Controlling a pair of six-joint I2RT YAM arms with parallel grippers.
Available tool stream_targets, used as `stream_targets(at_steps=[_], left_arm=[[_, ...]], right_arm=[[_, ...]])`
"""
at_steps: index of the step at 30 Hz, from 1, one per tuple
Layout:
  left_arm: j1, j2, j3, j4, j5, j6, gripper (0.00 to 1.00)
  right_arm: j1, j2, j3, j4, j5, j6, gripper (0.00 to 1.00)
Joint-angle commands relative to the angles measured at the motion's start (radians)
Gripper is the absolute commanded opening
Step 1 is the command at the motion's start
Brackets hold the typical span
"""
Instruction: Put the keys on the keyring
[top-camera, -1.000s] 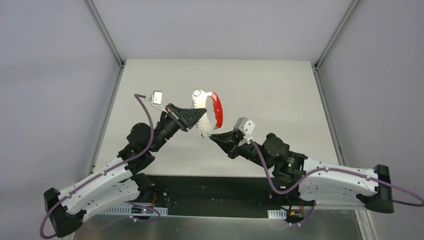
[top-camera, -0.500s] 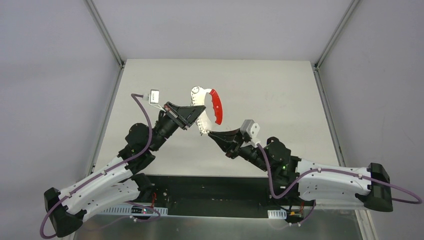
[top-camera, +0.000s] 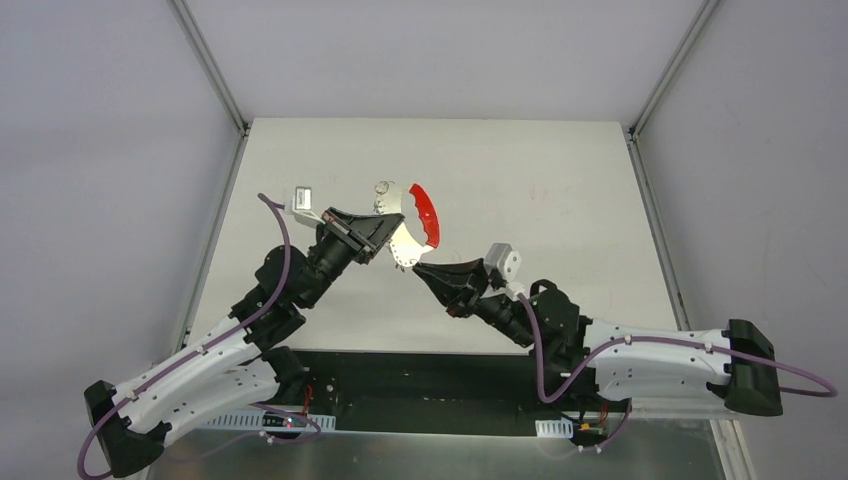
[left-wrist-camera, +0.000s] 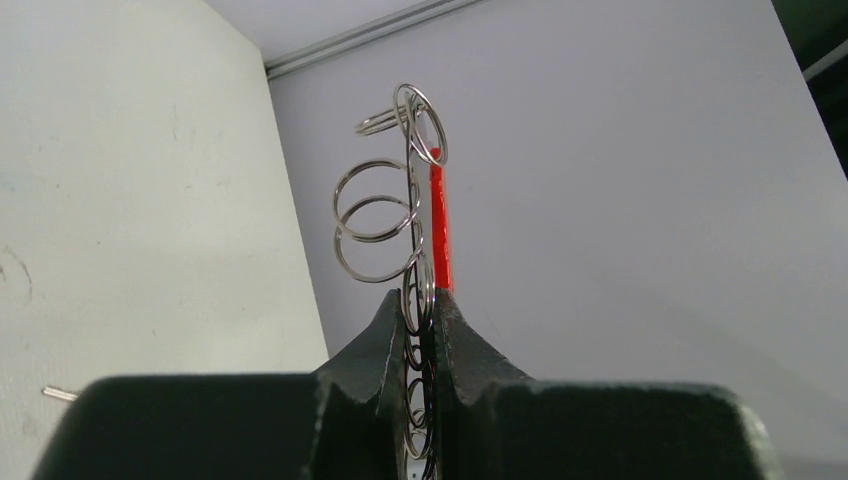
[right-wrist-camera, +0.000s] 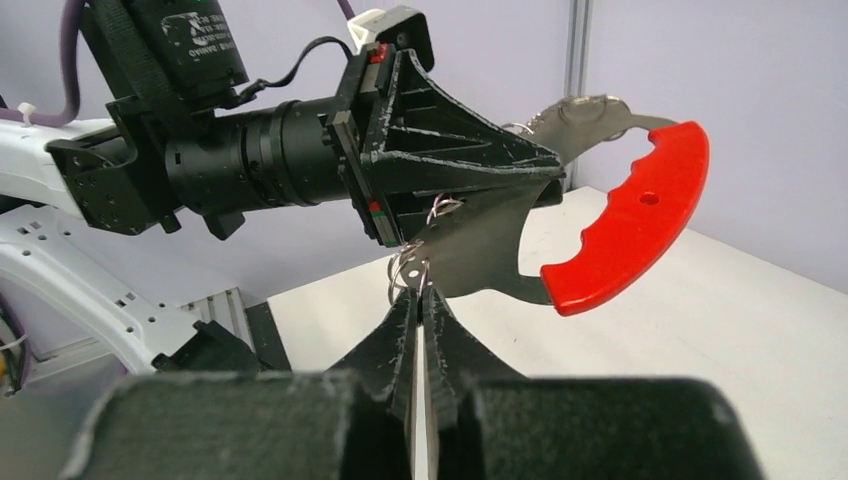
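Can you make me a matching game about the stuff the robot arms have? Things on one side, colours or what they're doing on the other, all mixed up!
Things:
1. curved handle
2. wire rings
3. left gripper
4. table

Matches:
A. silver
B. shut on the keyring
C. red
D. pale, lying under both arms

Right pairs: 1-C, 2-A, 3-B, 4-D

My left gripper (top-camera: 392, 232) clamps the keyring (top-camera: 408, 240), red crescent (top-camera: 425, 213) beyond its jaws; my right gripper (top-camera: 418, 270), closed, sits just beside the keyring.
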Motion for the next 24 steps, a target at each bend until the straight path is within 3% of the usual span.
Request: stream_targets(at_steps=[1, 2, 3, 4, 5, 9, 15, 24], left_arm=[[0.005, -0.002, 0.011, -0.195, -0.105, -0.054, 0.0], [0.004, -0.006, 0.013, -0.219, -0.113, -0.057, 0.0], [0.004, -0.013, 0.015, -0.252, -0.121, -0.061, 0.02], [0.005, -0.022, 0.019, -0.279, -0.128, -0.063, 0.06], [0.005, -0.031, 0.022, -0.306, -0.134, -0.062, 0.09], [0.005, -0.085, 0.016, -0.395, -0.144, -0.055, 0.15], [0.004, -0.145, -0.007, -0.409, -0.17, -0.063, 0.16], [0.004, -0.103, 0.054, -0.409, -0.154, -0.017, 0.13]], right_arm=[[0.034, -0.088, 0.051, 0.132, -0.041, 0.01, 0.23], [0.038, -0.099, 0.052, 0.116, 0.056, 0.01, 0.0], [0.041, -0.11, 0.054, 0.096, 0.116, -0.094, 0.0], [0.044, -0.124, 0.055, 0.072, 0.128, -0.307, 0.0], [0.047, -0.133, 0.056, 0.061, 0.135, -0.339, 0.0], [0.05, -0.167, 0.055, 0.022, 0.144, -0.361, 0.0], [0.05, -0.191, 0.053, -0.054, 0.139, -0.335, 0.0], [0.049, -0.211, 0.066, -0.303, 0.069, -0.249, 0.0]])
